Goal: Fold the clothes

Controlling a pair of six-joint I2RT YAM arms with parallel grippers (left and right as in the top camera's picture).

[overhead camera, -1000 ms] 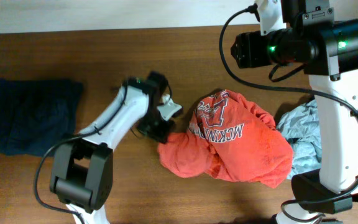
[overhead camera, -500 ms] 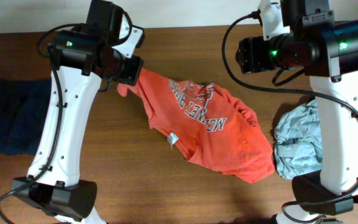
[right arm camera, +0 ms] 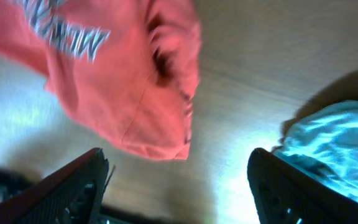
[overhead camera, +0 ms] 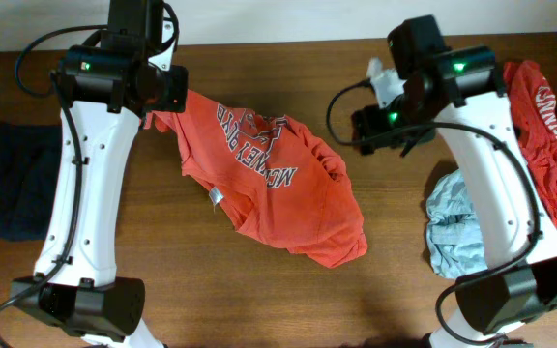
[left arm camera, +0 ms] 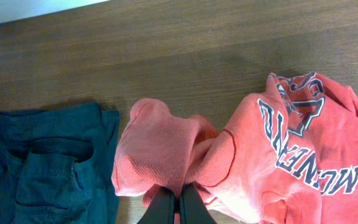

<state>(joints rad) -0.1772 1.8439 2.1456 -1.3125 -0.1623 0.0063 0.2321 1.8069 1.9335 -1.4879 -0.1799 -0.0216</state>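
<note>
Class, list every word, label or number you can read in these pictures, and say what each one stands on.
"MCKINNEY BOYD": dark, white-edged capitals on the chest of the orange tee.
Emblem above those words: creased, unreadable.
White tag on the orange tee: too small to read.
White print on the red tee: too small to read.
Navy garment: no text shows.
</note>
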